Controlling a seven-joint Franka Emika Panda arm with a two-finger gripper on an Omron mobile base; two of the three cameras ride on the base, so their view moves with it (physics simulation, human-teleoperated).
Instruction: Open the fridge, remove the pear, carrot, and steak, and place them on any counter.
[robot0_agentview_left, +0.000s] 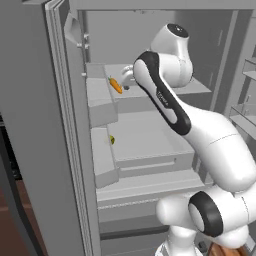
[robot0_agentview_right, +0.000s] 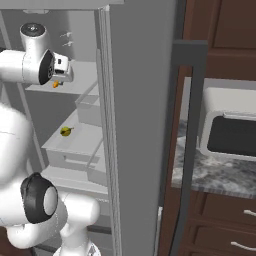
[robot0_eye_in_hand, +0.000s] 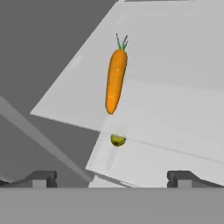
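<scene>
Fridge (robot0_agentview_left: 150, 135) — doors swung open, pale shelves exposed; the arm reaches in toward the upper shelf at upper centre of the left base view.

Carrot (robot0_eye_in_hand: 116, 81) — lies on the upper shelf, upper middle of the hand view; long axis runs nearly top to bottom of that frame, green top uppermost, tapered tip pointing down toward the fingertips.

Gripper (robot0_eye_in_hand: 111, 177) — jaws spread wide, holding nothing; tips (robot0_eye_in_hand: 41, 177) stand at the bottom of the hand view, left and right. The carrot lies ahead of the gap and roughly centred between them, apart from both, its length crossing the closing line — a favourable lie, by judgement.

Pear (robot0_agentview_left: 112, 140) — one shelf lower, left edge, untouched.
</scene>
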